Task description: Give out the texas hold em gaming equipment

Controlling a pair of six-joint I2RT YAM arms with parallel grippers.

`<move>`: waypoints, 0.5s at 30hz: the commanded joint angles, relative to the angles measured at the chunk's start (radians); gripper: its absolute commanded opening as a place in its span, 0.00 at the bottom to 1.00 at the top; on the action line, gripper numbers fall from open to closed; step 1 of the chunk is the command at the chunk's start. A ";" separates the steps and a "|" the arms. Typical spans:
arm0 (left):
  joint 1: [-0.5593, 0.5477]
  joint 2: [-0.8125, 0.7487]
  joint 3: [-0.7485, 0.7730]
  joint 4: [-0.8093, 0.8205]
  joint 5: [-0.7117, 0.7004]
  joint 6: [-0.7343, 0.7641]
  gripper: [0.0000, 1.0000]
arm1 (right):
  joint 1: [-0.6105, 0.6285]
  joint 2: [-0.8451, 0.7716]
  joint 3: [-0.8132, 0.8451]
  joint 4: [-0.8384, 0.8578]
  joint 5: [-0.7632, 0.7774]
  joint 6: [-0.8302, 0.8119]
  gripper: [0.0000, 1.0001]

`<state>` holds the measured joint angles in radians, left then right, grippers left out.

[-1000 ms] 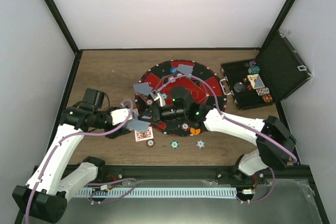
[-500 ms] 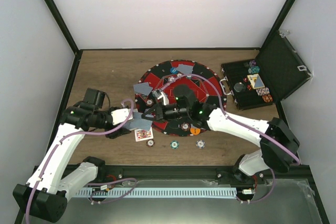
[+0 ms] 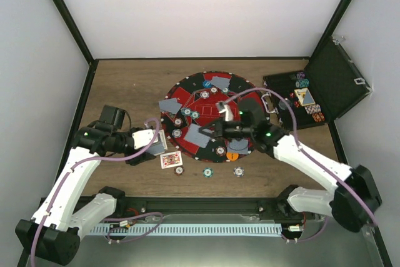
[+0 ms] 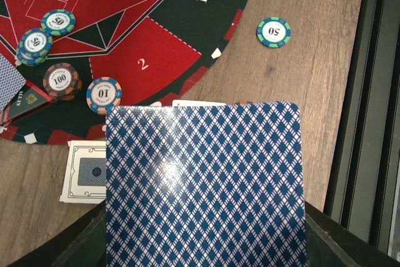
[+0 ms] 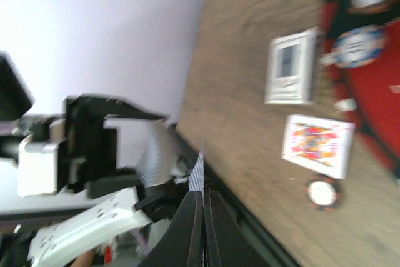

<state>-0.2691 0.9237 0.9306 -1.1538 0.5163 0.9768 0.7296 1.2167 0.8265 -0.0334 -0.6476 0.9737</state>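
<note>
Two arms share the dealing: the left gripper [image 3: 157,141] is clenched on a stack of cards [image 4: 203,186] just off the mat [image 4: 144,45], seemingly as the supply. The right gripper [image 5: 204,197] pinches one card [image 3: 194,134] by its edge above the mat, probably bound for a seat; chips [image 4: 274,32] dot mat and table.

Blue-diamond-backed card [image 4: 203,186] held in left claw [image 3: 159,142], back to wrist camera. Second card [image 5: 197,176] pinched edge-on in closed right claw [image 5: 204,199]. Court card [image 3: 170,159] face-up on worktop [image 3: 125,85], white card [image 4: 87,179] box near it. Teal 50 chip [image 4: 274,32] flat on bare wood off mat [image 3: 247,101] rim. Chips [image 4: 61,80] marked 50, 100, 10 flat on mat. Two grey-blue cards [image 3: 220,82] face-down at mat's far side
</note>
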 commanded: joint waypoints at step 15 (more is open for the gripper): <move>0.001 -0.005 -0.017 0.021 0.017 0.013 0.04 | -0.425 -0.151 -0.221 -0.477 0.295 -0.220 0.01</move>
<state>-0.2691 0.9230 0.9207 -1.1526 0.5163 0.9764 0.3317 1.0435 0.6174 -0.4408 -0.4709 0.8017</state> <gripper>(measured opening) 0.636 0.008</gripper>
